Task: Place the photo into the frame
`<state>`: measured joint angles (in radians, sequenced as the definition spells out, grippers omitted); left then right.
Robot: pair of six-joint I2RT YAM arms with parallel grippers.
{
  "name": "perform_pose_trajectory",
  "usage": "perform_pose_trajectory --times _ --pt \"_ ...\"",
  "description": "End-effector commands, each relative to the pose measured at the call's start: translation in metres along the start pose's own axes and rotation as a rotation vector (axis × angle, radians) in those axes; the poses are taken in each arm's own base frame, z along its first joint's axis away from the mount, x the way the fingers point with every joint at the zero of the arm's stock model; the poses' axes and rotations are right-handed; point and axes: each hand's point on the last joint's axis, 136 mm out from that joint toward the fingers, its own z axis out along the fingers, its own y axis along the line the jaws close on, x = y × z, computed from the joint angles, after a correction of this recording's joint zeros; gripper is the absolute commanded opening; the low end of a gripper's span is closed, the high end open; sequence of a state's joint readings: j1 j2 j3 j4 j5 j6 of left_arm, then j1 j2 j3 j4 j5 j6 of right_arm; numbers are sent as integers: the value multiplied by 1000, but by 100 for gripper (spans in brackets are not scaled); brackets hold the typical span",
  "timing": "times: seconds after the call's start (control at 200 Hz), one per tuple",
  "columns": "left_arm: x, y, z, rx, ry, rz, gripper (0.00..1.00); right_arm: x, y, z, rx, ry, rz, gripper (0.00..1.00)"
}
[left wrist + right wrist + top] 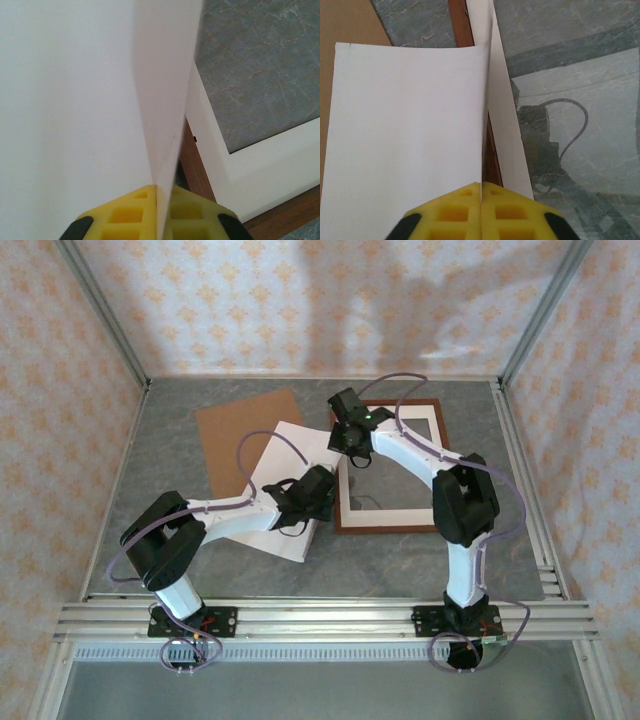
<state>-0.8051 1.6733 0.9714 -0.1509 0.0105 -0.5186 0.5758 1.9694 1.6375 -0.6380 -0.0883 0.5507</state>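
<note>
While the plain brown cardboard backing board (235, 435) lies far left, the left gripper (157, 200) and right gripper (481, 192) both pinch the curled, white-backed rectangular photo (288, 452) over the left rail of the thin reddish-brown wooden frame (390, 528), so it's not seated yet imo.

This is a robot test cell in a lab, dressed to look homely. 2 white arms, the left arm (176, 590) and the right arm (462, 572), are bolted to a slotted aluminium rail (320, 615) at 6 o'clock in the overhead view. Bare aluminium posts (101, 310) hold flat panels (300, 300) printed with peach floral wallpaper at 9, 12 and 3 o'clock, enclosing a grey stone-look worktop (380, 565).
</note>
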Motion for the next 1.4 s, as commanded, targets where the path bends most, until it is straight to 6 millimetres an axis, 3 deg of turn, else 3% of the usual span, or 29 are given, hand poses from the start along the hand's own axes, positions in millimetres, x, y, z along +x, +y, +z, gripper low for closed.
perform_pose_trajectory --times 0.0,0.145,0.3,0.45,0.586,0.666,0.811,0.941,1.171,1.396 --pt "-19 -7 -14 7 -62 -14 23 -8 0 -7 29 -27 -29 0" --pt "-33 -9 -49 35 -106 -4 53 -15 10 -24 -14 -12 -109 0" --pt "-51 -5 -109 74 -202 31 78 -24 4 -56 -60 23 -261 0" --pt "-67 14 -157 83 -309 15 88 -34 -21 -77 -119 85 -345 0" --pt "-78 36 -176 61 -373 -36 92 -49 -51 -84 -91 109 -409 0" --pt "-81 45 -178 42 -386 -52 93 -66 -72 -81 -42 86 -427 0" --pt "-85 42 -173 43 -382 -49 93 -98 -106 -71 39 35 -430 0" --pt "-84 42 -161 29 -361 -48 93 -120 -123 -60 45 29 -404 0" --pt "-84 42 -144 6 -340 -41 94 -146 -135 -43 0 34 -358 0" --pt "-84 42 -131 -15 -308 -32 95 -154 -145 -25 -9 70 -409 0"
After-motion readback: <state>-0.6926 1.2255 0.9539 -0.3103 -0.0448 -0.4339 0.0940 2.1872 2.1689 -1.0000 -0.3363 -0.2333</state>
